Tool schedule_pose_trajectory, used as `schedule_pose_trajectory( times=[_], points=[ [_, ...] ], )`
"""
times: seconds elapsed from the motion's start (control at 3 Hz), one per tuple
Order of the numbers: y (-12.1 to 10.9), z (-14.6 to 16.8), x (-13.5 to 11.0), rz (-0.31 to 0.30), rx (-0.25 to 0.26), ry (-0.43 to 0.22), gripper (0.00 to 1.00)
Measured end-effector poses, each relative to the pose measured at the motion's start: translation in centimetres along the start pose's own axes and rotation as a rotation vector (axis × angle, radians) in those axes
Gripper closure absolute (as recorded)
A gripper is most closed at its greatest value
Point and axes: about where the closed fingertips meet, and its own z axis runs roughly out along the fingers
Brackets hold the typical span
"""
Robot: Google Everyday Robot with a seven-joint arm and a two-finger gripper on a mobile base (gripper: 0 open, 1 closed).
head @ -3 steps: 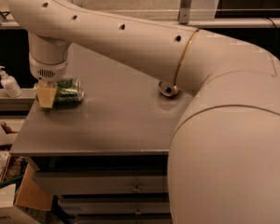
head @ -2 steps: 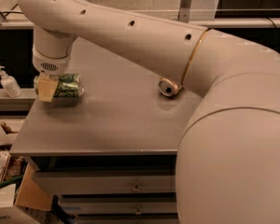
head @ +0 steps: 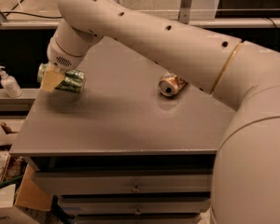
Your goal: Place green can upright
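The green can (head: pixel 71 81) has a mottled green-and-white body and lies on its side. It is held just above the left part of the grey table (head: pixel 116 120). My gripper (head: pixel 53 80) hangs from the white arm over the table's left edge and is shut on the can. One tan finger pad (head: pixel 50 82) covers the can's near side. The can's left end sticks out behind the pad. The other finger is hidden behind the can.
An orange-gold and white can (head: pixel 170 84) lies on its side near the table's middle right, partly under my arm (head: pixel 177 41). A white pump bottle (head: pixel 8 83) stands on a shelf to the left. Drawers (head: pixel 130 188) sit below the tabletop and cardboard boxes (head: pixel 18 195) at lower left.
The gripper has lifted the green can slightly off the table and begun to tilt it. The arm has swung, so the orange-gold can shows more fully.
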Motion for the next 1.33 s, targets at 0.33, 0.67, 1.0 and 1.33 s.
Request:
schedule_pose_trajectory(
  times=[0.33,0.67,1.0,1.33],
  points=[
    [-0.6,-0.2,-0.1,0.057,0.020,-0.158,1.00],
    [-1.4,-0.3,-0.6,0.104,0.052,-0.323,1.00],
    [-3.3,-1.6,-1.5,0.118,0.113,-0.458,1.00],
    [-5.2,-3.5,-2.2,0.111,0.178,-0.556,1.00]
  ],
)
